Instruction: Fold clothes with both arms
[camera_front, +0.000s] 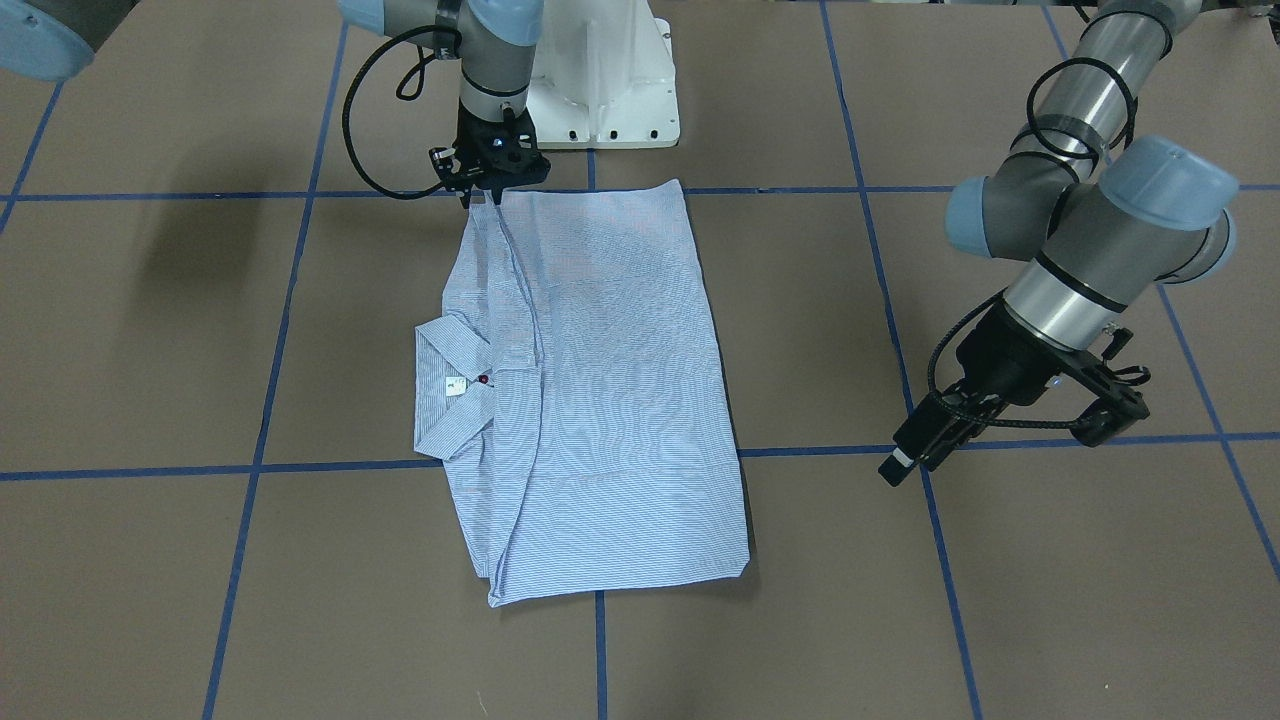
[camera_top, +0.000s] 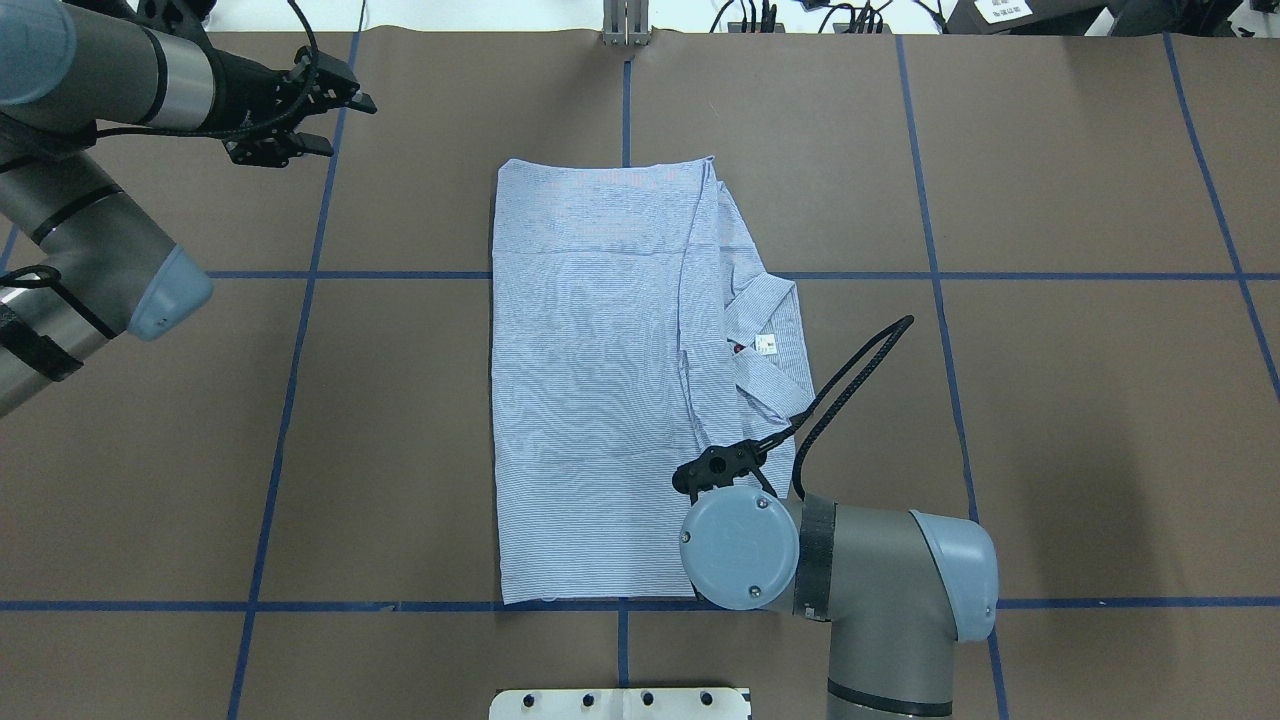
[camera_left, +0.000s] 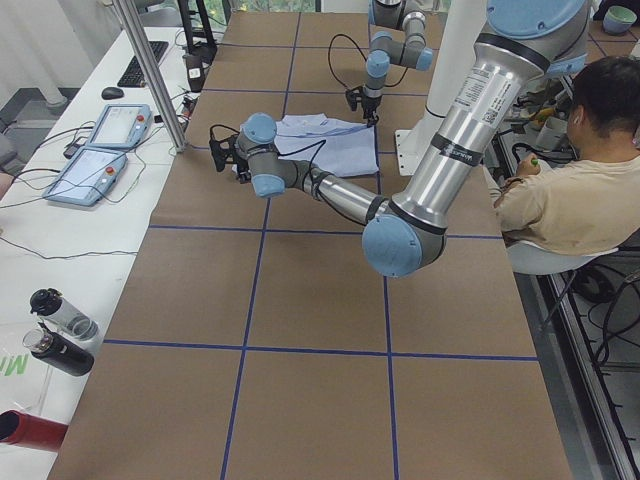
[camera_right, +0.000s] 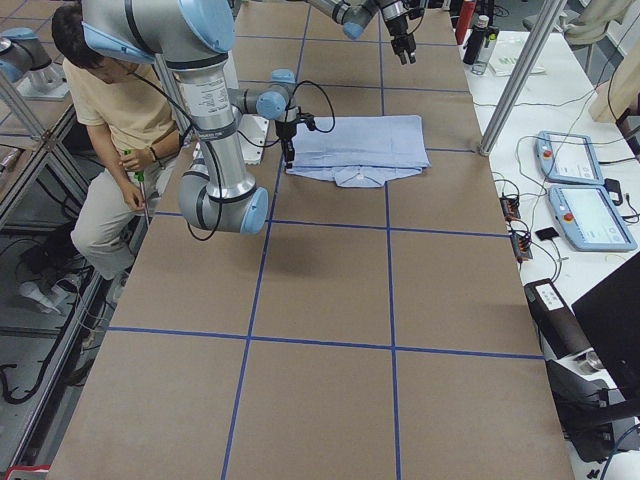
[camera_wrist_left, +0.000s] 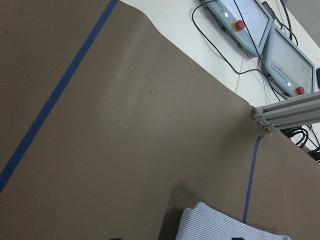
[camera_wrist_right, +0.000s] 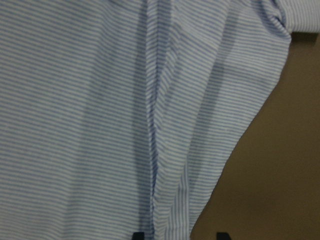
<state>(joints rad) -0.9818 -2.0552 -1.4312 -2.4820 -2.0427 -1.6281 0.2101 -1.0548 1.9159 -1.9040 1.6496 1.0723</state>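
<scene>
The light blue striped shirt (camera_front: 620, 380) lies folded into a long rectangle at the table's middle, with its collar and white label (camera_front: 455, 387) on the robot's right side. It also shows in the overhead view (camera_top: 590, 380). My right gripper (camera_front: 488, 195) points down at the shirt's near corner by the robot base. In the right wrist view (camera_wrist_right: 180, 234) its fingertips (camera_wrist_right: 137, 234) stand apart, straddling a fold ridge of the cloth (camera_wrist_right: 100, 100). My left gripper (camera_top: 335, 122) is open and empty, above bare table far to the shirt's left.
The white pedestal base (camera_front: 610, 90) stands just behind the shirt. Blue tape lines (camera_front: 250, 470) grid the brown table. A seated person (camera_left: 580, 190) is beside the robot. Teach pendants (camera_right: 570, 160) and an aluminium post (camera_left: 150, 70) are at the far edge.
</scene>
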